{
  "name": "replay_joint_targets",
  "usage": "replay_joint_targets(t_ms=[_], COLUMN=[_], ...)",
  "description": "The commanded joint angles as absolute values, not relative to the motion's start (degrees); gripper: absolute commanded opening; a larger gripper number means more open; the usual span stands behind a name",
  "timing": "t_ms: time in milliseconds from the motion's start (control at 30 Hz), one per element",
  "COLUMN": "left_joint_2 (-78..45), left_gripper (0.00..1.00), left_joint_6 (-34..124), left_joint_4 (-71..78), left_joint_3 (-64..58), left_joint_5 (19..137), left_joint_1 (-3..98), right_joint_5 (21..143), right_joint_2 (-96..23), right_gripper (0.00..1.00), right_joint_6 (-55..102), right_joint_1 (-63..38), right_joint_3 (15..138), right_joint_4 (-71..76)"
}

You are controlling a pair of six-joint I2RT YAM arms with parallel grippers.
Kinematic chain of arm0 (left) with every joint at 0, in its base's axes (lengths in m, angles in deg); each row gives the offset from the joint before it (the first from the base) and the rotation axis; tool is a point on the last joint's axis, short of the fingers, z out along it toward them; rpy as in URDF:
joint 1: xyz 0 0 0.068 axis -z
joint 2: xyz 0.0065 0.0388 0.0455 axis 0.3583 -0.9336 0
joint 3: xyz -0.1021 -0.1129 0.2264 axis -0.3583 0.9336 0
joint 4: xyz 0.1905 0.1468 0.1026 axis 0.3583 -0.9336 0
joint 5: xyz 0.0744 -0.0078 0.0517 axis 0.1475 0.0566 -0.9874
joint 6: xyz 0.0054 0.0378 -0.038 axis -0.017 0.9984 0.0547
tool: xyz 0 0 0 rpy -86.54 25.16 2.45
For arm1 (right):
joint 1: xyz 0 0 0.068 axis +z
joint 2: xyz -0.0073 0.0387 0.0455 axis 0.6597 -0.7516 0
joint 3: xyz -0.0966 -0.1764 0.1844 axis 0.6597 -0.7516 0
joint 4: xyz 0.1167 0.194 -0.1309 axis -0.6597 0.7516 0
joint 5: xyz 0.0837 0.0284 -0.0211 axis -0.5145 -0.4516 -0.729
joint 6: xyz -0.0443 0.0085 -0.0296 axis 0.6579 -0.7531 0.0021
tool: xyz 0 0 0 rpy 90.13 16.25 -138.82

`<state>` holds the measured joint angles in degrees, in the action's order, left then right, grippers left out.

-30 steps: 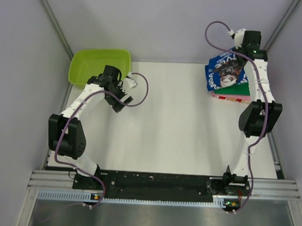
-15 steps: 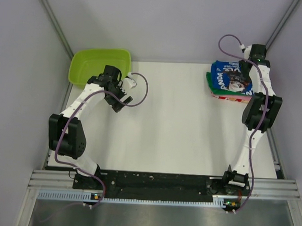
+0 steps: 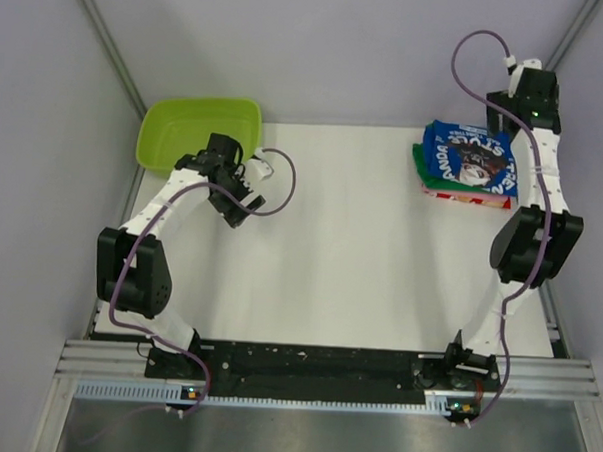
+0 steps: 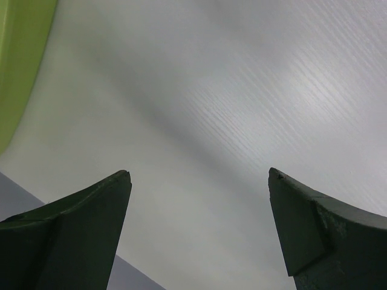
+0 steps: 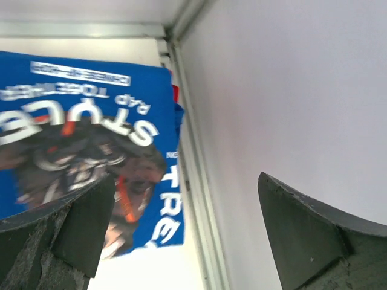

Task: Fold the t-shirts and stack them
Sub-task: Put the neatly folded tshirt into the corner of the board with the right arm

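Right claw (image 5: 184,178) gapes empty; overhead alone shows green t-shirt (image 3: 419,161) beneath blue t-shirt (image 3: 472,158).

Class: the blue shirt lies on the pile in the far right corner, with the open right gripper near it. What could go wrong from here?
1. The blue shirt lies askew on the pile, with an edge of the green shirt showing beneath; it might slip.
2. The right gripper hangs open close to the side wall and the shirt's edge; pulling back, it could brush the wall or snag the cloth.
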<state>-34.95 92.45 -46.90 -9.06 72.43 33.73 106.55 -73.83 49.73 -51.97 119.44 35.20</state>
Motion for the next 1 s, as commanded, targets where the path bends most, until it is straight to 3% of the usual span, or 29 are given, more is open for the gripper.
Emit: replay_joint_targets(t_ms=[0, 133, 300, 433, 533, 733, 833, 967], left_joint_2=[-31.23, -27.01, -16.92, -8.30, -4.42, -5.80, -11.25, -16.52], left_gripper=[0.99, 0.99, 0.99, 0.99, 0.99, 0.99, 0.99, 0.99], left_joint_6=[91.60, 90.37, 83.89, 78.07, 72.46, 62.96, 61.73, 60.92], left_joint_4=[-44.56, -38.42, -20.25, -0.58, 21.36, 54.37, 63.71, 70.20], left_joint_3=[-5.78, -0.25, 12.57, 25.21, 36.99, 57.13, 59.00, 59.70], left_joint_5=[75.98, 80.20, 83.09, 85.04, 78.99, 73.35, 70.30, 69.47], left_joint_1=[33.39, 33.30, 31.55, 29.87, 29.43, 26.98, 26.62, 26.27], right_joint_5=[97.58, 88.35, 85.78, 86.47, 91.55, 101.41, 101.87, 99.58], right_joint_2=[-58.57, -45.30, -30.00, -20.59, -14.61, -8.80, -10.02, -10.46], right_gripper=[0.99, 0.99, 0.99, 0.99, 0.99, 0.99, 0.99, 0.99], right_joint_6=[44.80, 40.50, 35.31, 31.01, 25.91, 27.56, 25.47, 26.68], right_joint_1=[-47.70, -44.36, -39.09, -36.62, -36.44, -36.00, -35.91, -35.30], right_joint_3=[107.38, 84.89, 58.59, 40.06, 29.06, 14.19, 7.33, 6.96], right_joint_4=[28.73, 14.86, -3.08, -14.68, -21.98, -30.51, -42.70, -43.72])
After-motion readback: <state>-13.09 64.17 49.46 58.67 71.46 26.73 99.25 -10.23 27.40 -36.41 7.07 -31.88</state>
